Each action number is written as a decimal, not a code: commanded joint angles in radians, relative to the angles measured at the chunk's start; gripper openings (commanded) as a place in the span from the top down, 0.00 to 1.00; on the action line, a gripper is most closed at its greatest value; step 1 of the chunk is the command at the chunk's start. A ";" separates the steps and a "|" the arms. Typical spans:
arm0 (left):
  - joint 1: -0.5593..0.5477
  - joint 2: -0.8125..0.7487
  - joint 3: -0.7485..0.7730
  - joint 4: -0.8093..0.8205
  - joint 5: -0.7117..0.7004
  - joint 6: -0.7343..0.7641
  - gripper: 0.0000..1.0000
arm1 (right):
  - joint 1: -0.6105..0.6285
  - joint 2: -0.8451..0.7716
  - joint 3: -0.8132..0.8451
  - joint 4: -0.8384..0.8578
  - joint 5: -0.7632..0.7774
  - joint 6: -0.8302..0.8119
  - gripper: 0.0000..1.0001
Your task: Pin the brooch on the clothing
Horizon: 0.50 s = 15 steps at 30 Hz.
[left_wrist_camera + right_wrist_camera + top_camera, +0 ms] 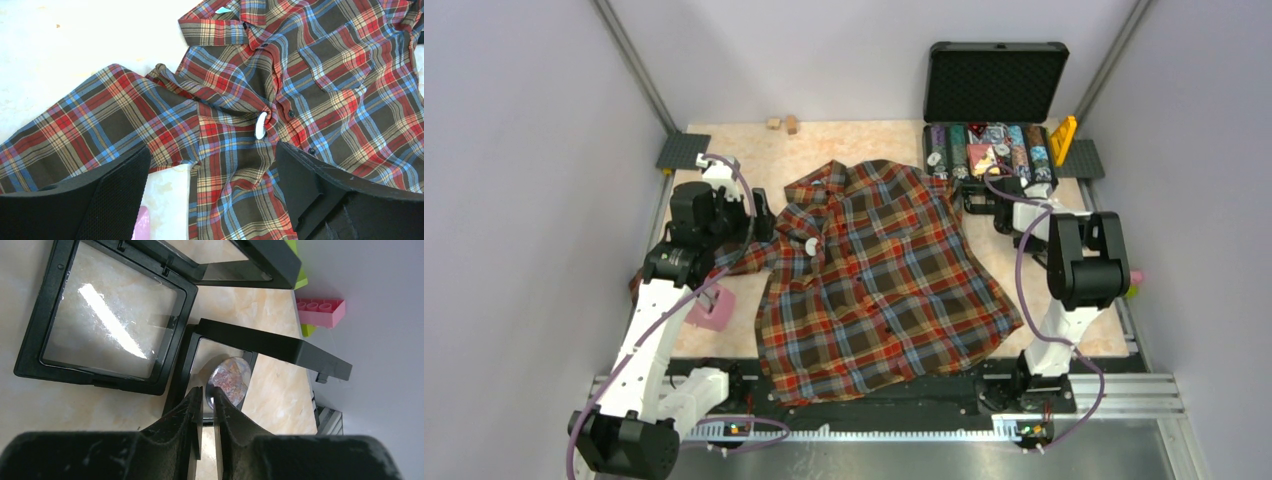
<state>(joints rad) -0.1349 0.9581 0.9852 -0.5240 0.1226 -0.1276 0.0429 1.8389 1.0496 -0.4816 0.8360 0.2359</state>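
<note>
Across the middle of the pale marbled table [754, 150] I am looking at the shirt [874, 280], a soft woven plaid in red, brown, blue and yellow. It is lying front up and rumpled, with one sleeve bunching toward the left arm. A small white oval piece [260, 125] is sitting on the button strip where the cloth is puckering; I cannot make out what it is. The left gripper [212, 150] is hanging over sleeve and chest with its jaws spread wide, holding nothing. Its matt black fingers [105, 195], one with a dotted pad, are cutting off the lower corners of the wrist view.

The brooch [232, 375] is lying well apart from the shirt, on the right side, within a small black hinged frame [270, 347] that is sitting open. It is a round disc with a mottled pink and bluish sheen. The right gripper [207, 390] is sitting at its near edge and hiding part of it, jaws drawn almost together with only a thin slit showing. I cannot tell whether they are nipping the frame's rim or nothing.

Beside it a larger black frame [100, 320] with glossy clear film is glaring under the light, and a pink studded brick [320, 310] is lying by the wall. Farther back an open black case [994, 90] with a foam-lined lid is holding rows of coloured pieces too small to tell. A pink block [712, 310] is resting by the left arm, near the shirt's edge.
</note>
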 commanded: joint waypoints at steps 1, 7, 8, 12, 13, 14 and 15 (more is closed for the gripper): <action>-0.008 -0.002 -0.006 0.030 0.006 0.010 0.02 | -0.005 0.030 0.046 0.006 0.014 -0.005 0.83; -0.009 -0.002 -0.007 0.029 0.003 0.010 0.02 | -0.005 0.048 0.054 0.005 0.028 -0.005 0.83; -0.009 -0.002 -0.006 0.029 0.003 0.010 0.02 | -0.006 0.050 0.054 0.006 0.029 -0.005 0.83; -0.009 -0.001 -0.006 0.028 0.002 0.010 0.02 | -0.005 0.058 0.053 0.006 0.038 -0.003 0.84; -0.009 -0.001 -0.006 0.028 0.002 0.010 0.02 | -0.005 0.059 0.054 0.004 0.042 -0.002 0.84; -0.009 -0.002 -0.006 0.028 0.001 0.011 0.02 | -0.006 0.062 0.055 0.000 0.047 0.000 0.84; -0.009 -0.003 -0.006 0.027 0.000 0.012 0.02 | -0.006 0.064 0.057 -0.004 0.053 0.002 0.84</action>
<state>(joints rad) -0.1402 0.9581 0.9852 -0.5240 0.1223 -0.1276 0.0429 1.8843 1.0702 -0.4797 0.8677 0.2348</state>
